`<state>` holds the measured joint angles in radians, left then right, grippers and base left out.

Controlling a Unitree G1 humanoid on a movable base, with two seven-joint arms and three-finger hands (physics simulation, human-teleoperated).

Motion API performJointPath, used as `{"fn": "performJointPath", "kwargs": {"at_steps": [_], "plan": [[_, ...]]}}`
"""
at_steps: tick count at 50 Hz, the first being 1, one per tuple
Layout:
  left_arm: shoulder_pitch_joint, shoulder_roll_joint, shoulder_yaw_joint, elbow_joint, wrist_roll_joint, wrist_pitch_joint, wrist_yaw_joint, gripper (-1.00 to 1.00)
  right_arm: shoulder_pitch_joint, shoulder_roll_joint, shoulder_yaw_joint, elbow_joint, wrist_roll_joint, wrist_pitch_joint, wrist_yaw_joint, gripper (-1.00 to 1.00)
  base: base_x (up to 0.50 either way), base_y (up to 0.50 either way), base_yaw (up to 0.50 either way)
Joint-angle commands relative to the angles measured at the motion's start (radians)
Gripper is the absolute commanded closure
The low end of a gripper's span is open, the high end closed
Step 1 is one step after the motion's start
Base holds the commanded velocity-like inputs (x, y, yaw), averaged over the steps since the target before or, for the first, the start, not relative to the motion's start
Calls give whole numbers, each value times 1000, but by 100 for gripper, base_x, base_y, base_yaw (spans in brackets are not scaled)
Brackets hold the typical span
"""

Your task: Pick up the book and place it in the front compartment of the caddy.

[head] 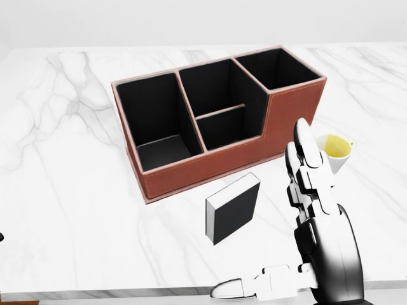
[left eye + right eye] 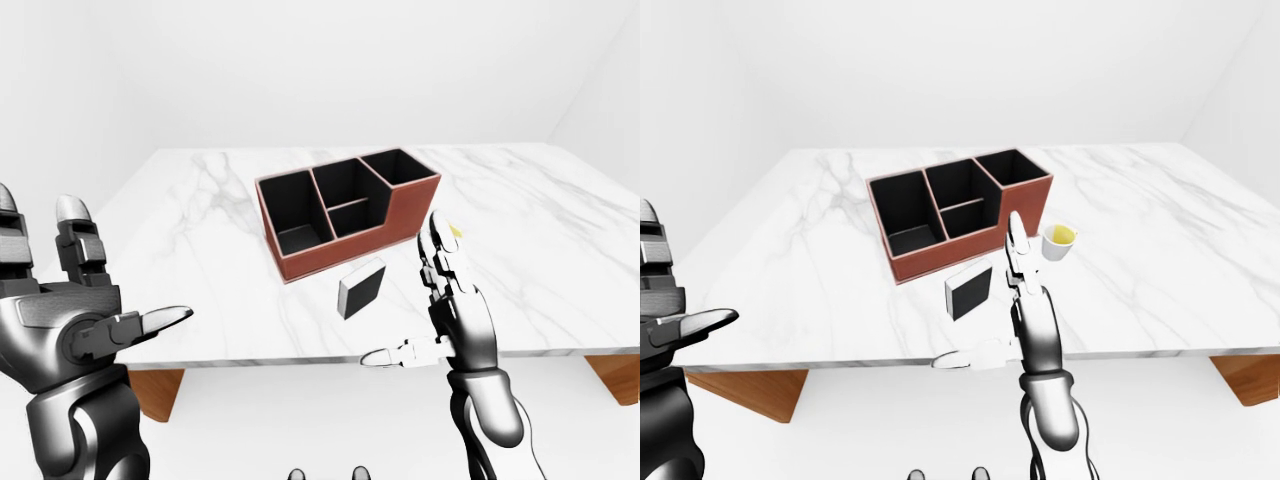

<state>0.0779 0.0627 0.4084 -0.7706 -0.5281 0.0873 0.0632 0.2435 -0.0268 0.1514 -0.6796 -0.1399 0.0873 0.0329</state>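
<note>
Hands spread and empty, book standing untouched on the marble table.

Left hand (image 2: 75, 325) hung at the left edge of the left-eye view, near the camera and off the marble table (image 1: 57, 210), its fingers fanned wide and holding nothing. Caddy (image 1: 210, 162), red-brown with black compartments, sat toward the table's middle, angled so its right end lay farther away. Book (image 1: 233, 208), black-covered with white page edges, stood upright on the table just beside the caddy's near wall, apart from it. Right hand (image 1: 321, 244) rose just right of the book, fingers straight and splayed, thumb out to the left, gripping nothing and not touching the book. Cup (image 2: 1059, 241), white with a yellow inside, stood on the table right of the caddy.
</note>
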Motion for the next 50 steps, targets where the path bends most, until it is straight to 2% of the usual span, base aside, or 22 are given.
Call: {"fn": "performJointPath", "kwargs": {"at_steps": [1, 36, 45, 50], "plan": [[-2, -5, -12, 28, 15, 0, 3, -100, -7, 1, -3, 27, 9, 0, -5, -100, 50, 0, 0], [-1, -4, -10, 22, 10, 0, 6, -100, -13, 6, 3, 44, 8, 0, -13, -100, 50, 0, 0], [2, -6, -9, 22, 12, 0, 4, -100, 4, 3, 20, 20, 31, 0, -31, -100, 6, 0, 0], [-1, -3, 1, 16, 6, 0, 9, -100, 67, -15, 27, -50, 39, 0, -36, -100, 0, 0, 0]]}}
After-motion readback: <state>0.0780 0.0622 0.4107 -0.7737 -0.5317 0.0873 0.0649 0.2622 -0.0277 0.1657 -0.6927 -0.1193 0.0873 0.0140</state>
